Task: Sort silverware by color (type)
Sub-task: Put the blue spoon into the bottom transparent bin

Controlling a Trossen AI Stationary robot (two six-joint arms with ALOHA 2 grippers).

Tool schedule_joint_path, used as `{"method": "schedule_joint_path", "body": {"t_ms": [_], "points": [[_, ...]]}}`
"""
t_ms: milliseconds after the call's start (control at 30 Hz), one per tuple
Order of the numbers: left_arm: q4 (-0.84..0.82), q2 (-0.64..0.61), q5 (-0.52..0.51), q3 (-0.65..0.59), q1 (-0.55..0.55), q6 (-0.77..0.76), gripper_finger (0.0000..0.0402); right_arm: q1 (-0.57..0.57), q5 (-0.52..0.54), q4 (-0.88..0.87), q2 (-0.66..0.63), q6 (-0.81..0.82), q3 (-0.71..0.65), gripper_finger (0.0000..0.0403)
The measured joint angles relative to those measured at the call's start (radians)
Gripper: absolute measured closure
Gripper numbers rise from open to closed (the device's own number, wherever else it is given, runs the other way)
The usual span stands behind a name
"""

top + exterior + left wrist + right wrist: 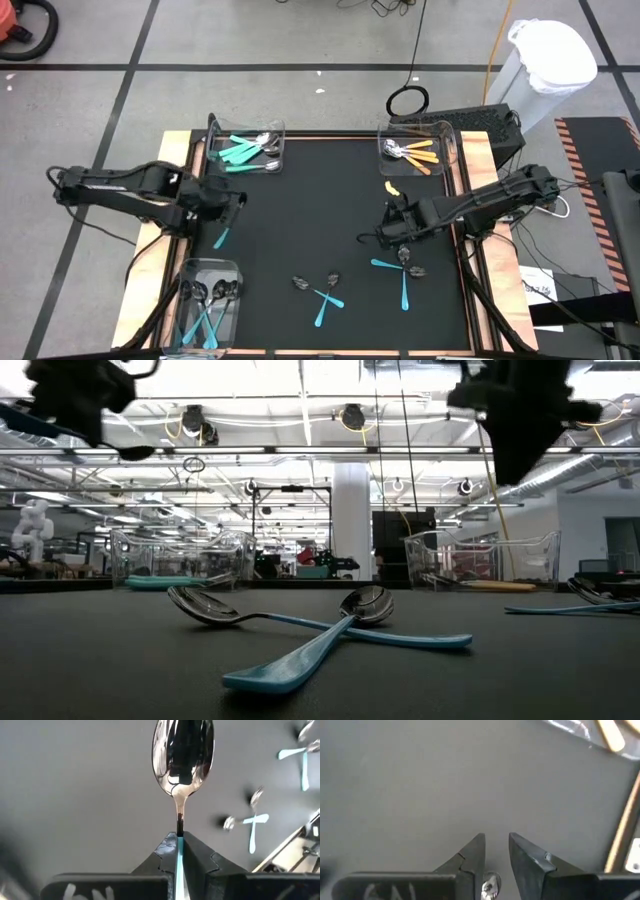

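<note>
The left hand, fingers clamped on the handle of a teal spoon, hung over the worktop's left side, between the far-left bin of teal pieces and the near-left bin of dark-headed teal spoons. The right hand hovered over the right side with its fingers partly apart; nothing could be seen gripped between them. More silverware lay loose by the near edge: a crossed teal pair at the middle and another teal pair toward the right. The far-right bin held orange-handled pieces. The grip on the spoon looked thin, taken at the top of the handle, so the shiny bowl could swing or slip free in transit. With two teal bins close by, it might also land in the wrong one.
</note>
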Motion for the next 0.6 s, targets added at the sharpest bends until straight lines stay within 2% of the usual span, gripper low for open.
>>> {"method": "schedule_joint_path", "body": {"t_ms": [100, 267, 433, 600], "points": [[-0.059, -0.013, 0.000, 0.000, -0.088, -0.103, 0.0382, 0.027, -0.039, 0.106, -0.032, 0.040, -0.100, 0.0319], [-0.172, -0.008, 0.086, 0.000, -0.296, -0.299, 0.0382, 0.079, -0.114, 0.261, -0.072, 0.103, -0.222, 0.0319], [-0.165, 0.012, 0.062, 0.000, -0.527, -0.577, 0.0382, 0.126, -0.155, 0.297, -0.077, 0.161, -0.285, 0.0317], [-0.148, 0.101, 0.045, 0.000, -0.692, -0.780, 0.0382, 0.169, -0.155, 0.300, -0.077, 0.216, -0.316, 0.0299]]}}
